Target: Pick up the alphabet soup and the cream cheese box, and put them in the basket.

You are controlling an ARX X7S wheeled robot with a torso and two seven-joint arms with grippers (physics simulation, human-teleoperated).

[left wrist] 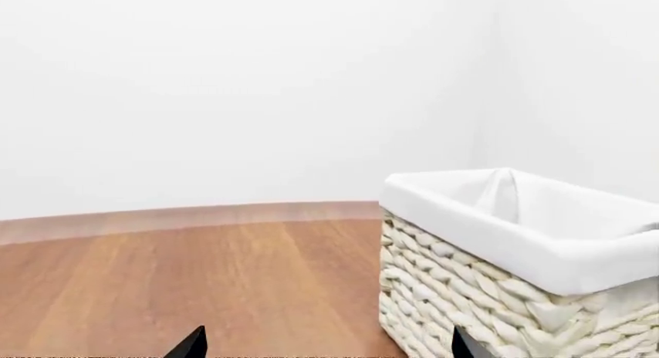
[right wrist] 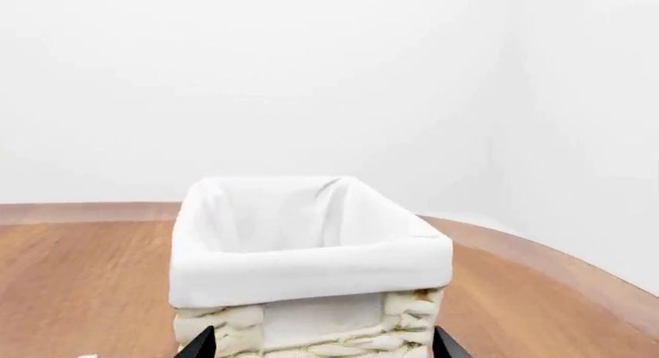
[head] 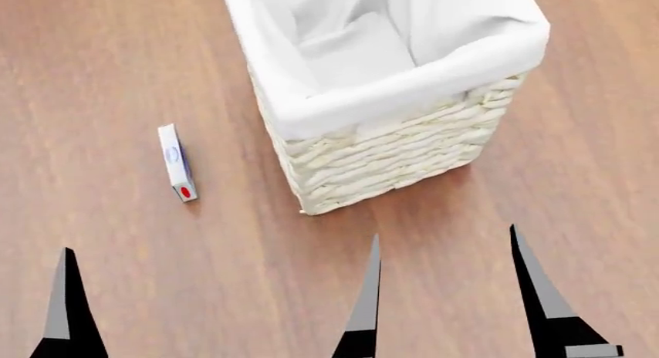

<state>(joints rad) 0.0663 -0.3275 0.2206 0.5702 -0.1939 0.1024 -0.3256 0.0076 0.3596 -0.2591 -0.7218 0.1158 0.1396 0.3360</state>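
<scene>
The basket [head: 391,153] stands on the wood surface ahead of me, white lining folded over its rim, and nothing shows inside it. The cream cheese box [head: 177,163] lies to the left of the basket, apart from it. The alphabet soup is out of view. My right gripper [head: 444,233] is open and empty, short of the basket's near end; the right wrist view has the basket [right wrist: 309,265] straight ahead of the gripper [right wrist: 324,349]. My left gripper [left wrist: 324,350] is open and empty, with the basket [left wrist: 515,304] off to one side. Only one left finger [head: 67,312] shows in the head view.
Brown wood surface [head: 134,273] runs all round the basket. The wrist views show a white wall [left wrist: 237,96] with a wooden skirting strip [left wrist: 185,217] along its base.
</scene>
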